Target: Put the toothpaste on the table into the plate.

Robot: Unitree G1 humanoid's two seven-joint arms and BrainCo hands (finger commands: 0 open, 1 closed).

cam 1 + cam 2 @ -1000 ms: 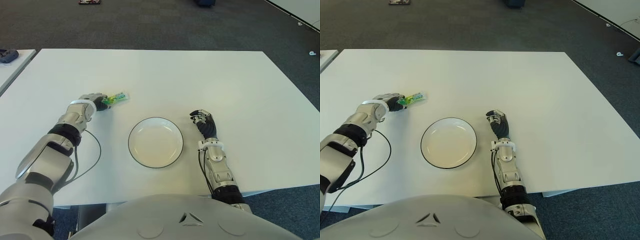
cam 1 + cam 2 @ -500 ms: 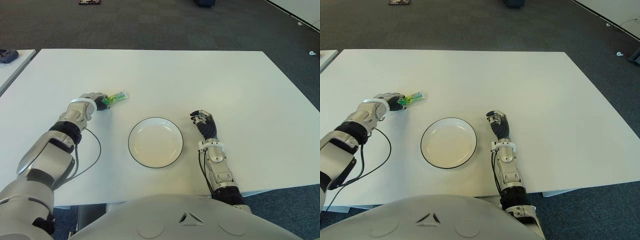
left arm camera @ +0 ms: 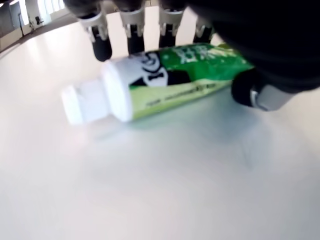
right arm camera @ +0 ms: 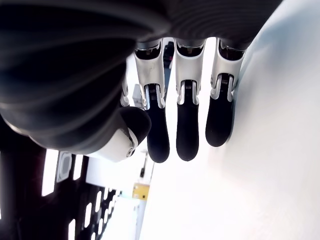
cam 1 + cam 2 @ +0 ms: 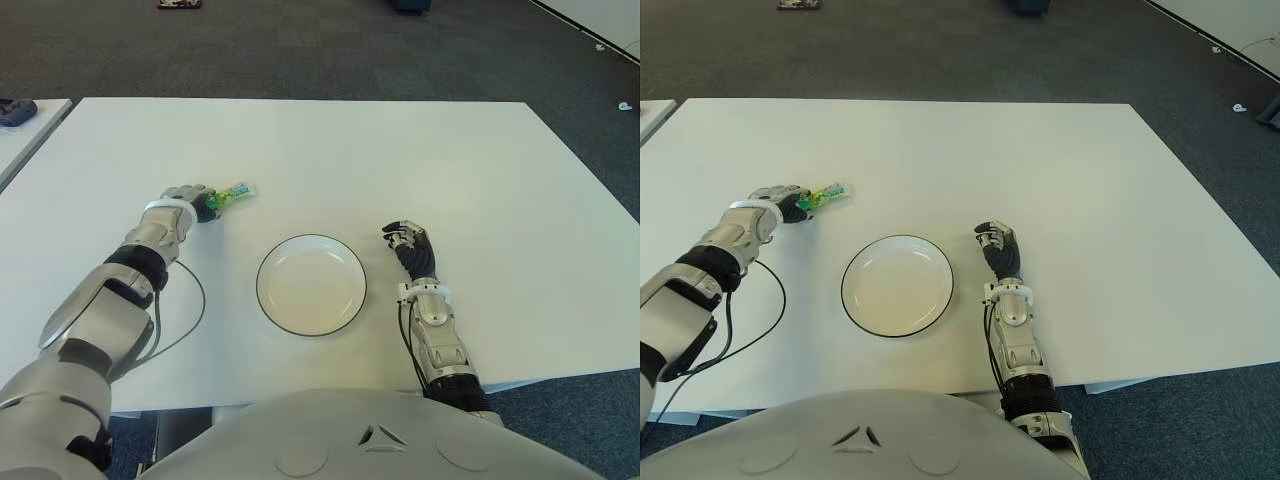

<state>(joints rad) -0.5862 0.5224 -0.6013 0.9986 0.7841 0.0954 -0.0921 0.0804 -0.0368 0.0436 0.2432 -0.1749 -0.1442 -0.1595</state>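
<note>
The toothpaste [image 5: 236,191], a small green tube with a white cap, lies on the white table [image 5: 450,160] up and left of the plate. My left hand [image 5: 197,201] is at its rear end. In the left wrist view the fingers [image 3: 101,42] are open on the far side of the toothpaste [image 3: 170,75] and the thumb [image 3: 248,90] is by its near side; the tube still touches the table. The white plate [image 5: 311,285] with a dark rim holds nothing. My right hand [image 5: 408,241] shows just right of the plate, its fingers [image 4: 187,132] relaxed and holding nothing.
A black cable [image 5: 190,310] loops on the table beside my left forearm. At the far left stands another table [image 5: 25,135] with a dark object [image 5: 15,109] on it. Dark carpet surrounds the table.
My left hand has hardly moved, and the toothpaste lies where it was. The right hand and the plate have not moved.
</note>
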